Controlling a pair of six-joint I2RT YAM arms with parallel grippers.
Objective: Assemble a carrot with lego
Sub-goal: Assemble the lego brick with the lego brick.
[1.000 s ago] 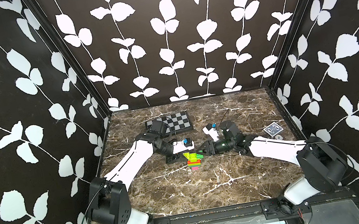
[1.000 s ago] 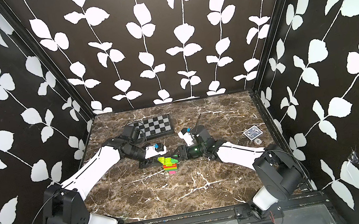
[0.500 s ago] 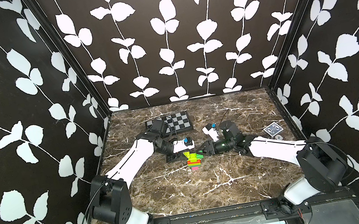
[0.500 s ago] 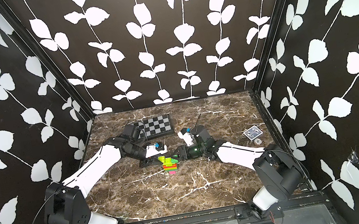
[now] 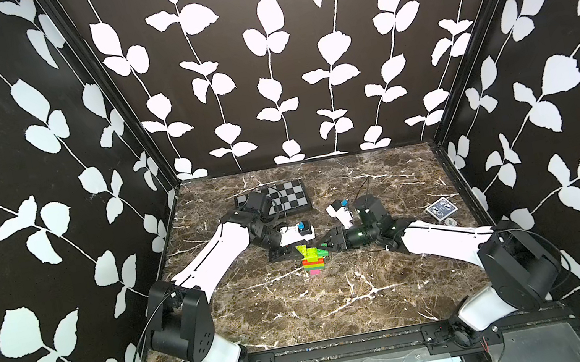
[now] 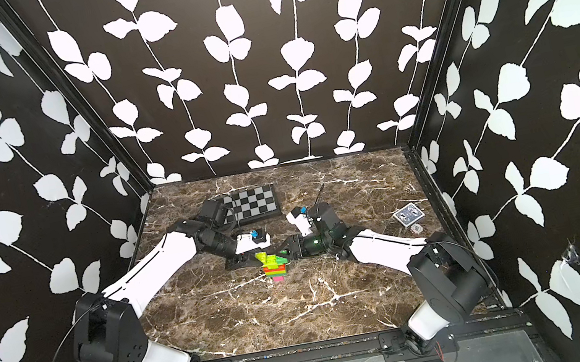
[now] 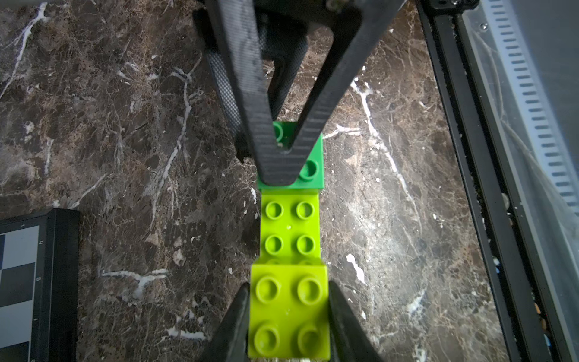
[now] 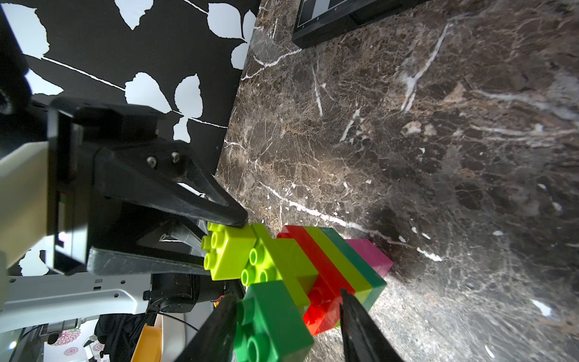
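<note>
Carrot point(image 7: 289, 228) top partly behind right fingers point(image 7: 260, 125)

The carrot point(image 5: 313, 261) is held above the table point(image 5: 342, 301) between the left gripper point(image 5: 297, 250) and the right gripper point(image 5: 323, 245), before the board point(image 5: 285, 199).

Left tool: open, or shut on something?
Shut on the lime green studded plastic brick: in the left wrist view the left tool's black fingers press against both its sides.

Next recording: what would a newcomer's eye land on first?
The bright carrot, held centrally above the marble table. The left gripper pinches its lime top brick while the right gripper flanks the dark green one. All round, black walls with white leaves.
</note>
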